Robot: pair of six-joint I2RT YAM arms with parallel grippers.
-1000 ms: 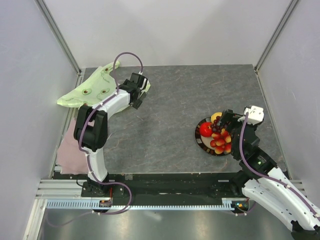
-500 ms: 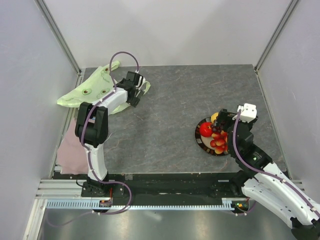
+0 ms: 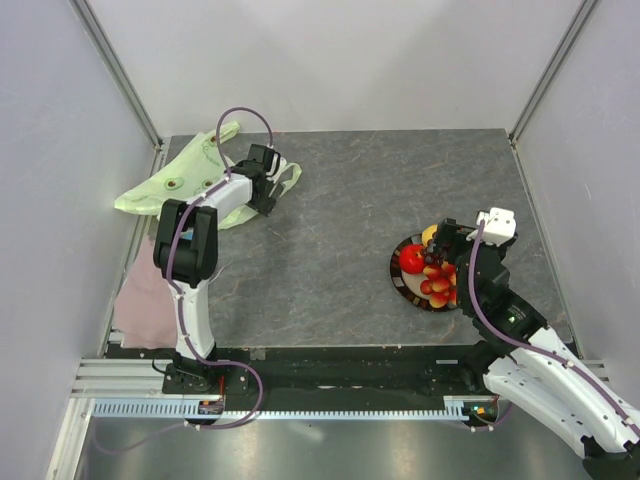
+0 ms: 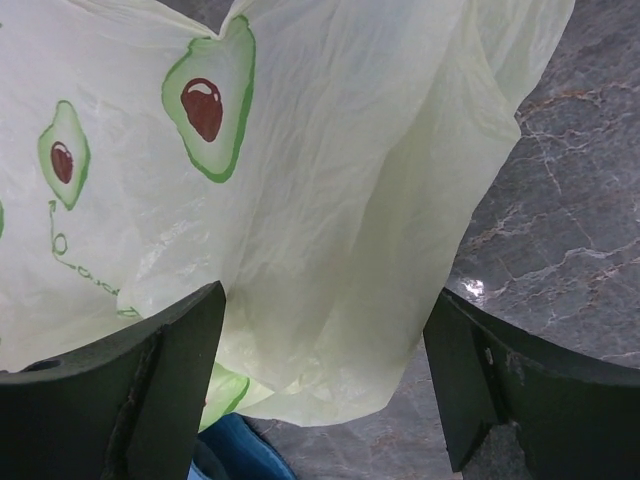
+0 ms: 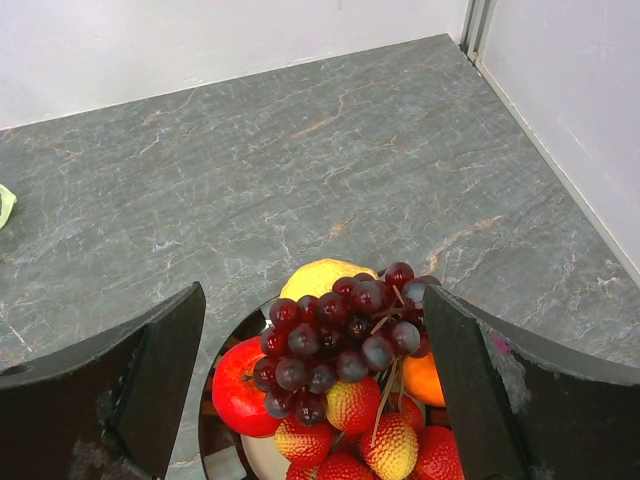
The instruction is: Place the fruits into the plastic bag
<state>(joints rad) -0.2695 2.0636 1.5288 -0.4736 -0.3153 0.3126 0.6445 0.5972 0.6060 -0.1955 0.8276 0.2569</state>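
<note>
Fruits [image 3: 436,275] heaped on plate [image 3: 398,286] under gaping right jaws, plastic bag [image 4: 330,200] under gaping left jaws

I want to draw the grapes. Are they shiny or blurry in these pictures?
Right wrist view: the grapes look sharp, with small white shine spots on them. Top view: they are only a tiny dark clump, too small to show any shine.

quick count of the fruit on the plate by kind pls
dark purple grape bunch: 1
shiny red apple: 1
yellow lemon: 1
round orange fruit: 1
small red-yellow fruits: at least 5 showing, some hidden under the grapes
total: at least 9, all piled on the dark-rimmed plate
</note>
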